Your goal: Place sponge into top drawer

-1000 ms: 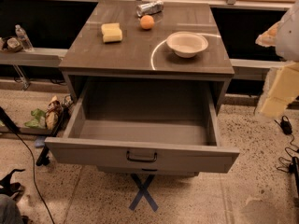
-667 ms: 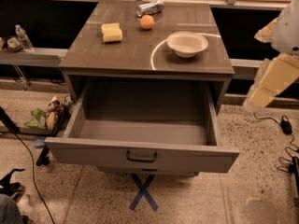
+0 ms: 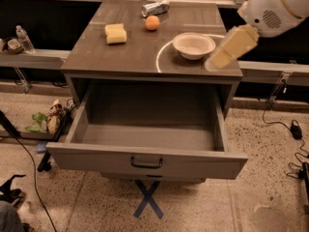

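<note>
The pale yellow sponge [image 3: 116,33] lies on the cabinet top at the back left. The top drawer [image 3: 145,161] is pulled wide open below; its inside looks bare and its dark bar handle is at the front centre. My gripper [image 3: 231,48] comes in from the upper right. Its cream wedge-shaped finger hangs over the cabinet top's right front corner, just right of the white bowl and far from the sponge. It holds nothing that I can see.
A white bowl [image 3: 193,45], an orange ball [image 3: 152,22] and a crushed silver can [image 3: 155,7] are on the cabinet top [image 3: 140,57]. A water bottle [image 3: 24,39] stands on the left ledge. Cables [image 3: 285,124] lie on the floor at right. A blue tape X [image 3: 148,199] marks the floor.
My gripper has swung left and up from beside the cabinet's right side to over its right front corner. The sponge and the drawer have not moved.
</note>
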Robot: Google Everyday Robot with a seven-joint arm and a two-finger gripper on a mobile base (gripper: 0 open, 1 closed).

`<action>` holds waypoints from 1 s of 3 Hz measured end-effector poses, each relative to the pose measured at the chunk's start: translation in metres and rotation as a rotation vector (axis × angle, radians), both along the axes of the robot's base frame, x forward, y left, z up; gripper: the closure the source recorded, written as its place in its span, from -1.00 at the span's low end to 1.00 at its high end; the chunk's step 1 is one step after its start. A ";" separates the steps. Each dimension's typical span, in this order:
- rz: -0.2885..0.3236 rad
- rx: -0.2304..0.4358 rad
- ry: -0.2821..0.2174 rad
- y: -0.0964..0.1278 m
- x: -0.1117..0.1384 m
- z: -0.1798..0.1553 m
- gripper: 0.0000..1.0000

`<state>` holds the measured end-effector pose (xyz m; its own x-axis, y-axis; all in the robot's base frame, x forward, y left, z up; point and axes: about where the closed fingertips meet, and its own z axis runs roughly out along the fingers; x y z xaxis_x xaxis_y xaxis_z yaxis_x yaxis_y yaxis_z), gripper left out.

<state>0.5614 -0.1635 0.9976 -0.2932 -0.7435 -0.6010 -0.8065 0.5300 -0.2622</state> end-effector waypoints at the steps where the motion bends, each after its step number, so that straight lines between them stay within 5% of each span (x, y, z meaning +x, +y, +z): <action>1: -0.031 0.109 -0.084 0.037 0.049 0.010 -1.00; 3: -0.073 0.175 -0.068 0.053 0.060 -0.001 -1.00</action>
